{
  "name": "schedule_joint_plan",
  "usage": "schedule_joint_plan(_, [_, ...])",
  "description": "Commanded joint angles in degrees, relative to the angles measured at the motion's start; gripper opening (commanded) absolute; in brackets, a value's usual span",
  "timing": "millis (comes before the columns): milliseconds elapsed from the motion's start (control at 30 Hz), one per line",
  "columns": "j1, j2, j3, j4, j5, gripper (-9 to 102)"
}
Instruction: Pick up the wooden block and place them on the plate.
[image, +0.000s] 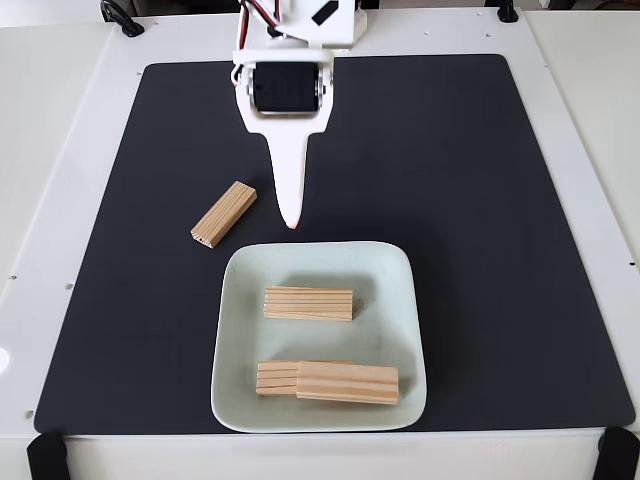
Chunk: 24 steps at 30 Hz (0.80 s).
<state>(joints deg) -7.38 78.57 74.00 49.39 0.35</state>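
Light-tan grooved wooden block (224, 213) on black mat (480, 200), beside pale plate (232, 300)

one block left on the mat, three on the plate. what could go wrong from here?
1. The last wooden block lies at an angle on the black mat; a misaligned gripper could nudge it instead of grasping.
2. Two blocks already overlap near the plate's front edge; another drop there could knock one off.
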Motion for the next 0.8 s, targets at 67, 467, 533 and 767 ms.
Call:
schedule_joint_plan(67, [-0.44,17.14,16.35,0.26,-8.96,-1])
schedule_joint_plan(467, [4.92,31.64,47.46,-0.18,-52.91,-1])
schedule_joint_plan(533, [6.59,31.55,47.2,-0.53,-53.88,-1])
schedule_joint_plan(767, [10.9,26.54,43.15,-4.13,-57.13,-1])
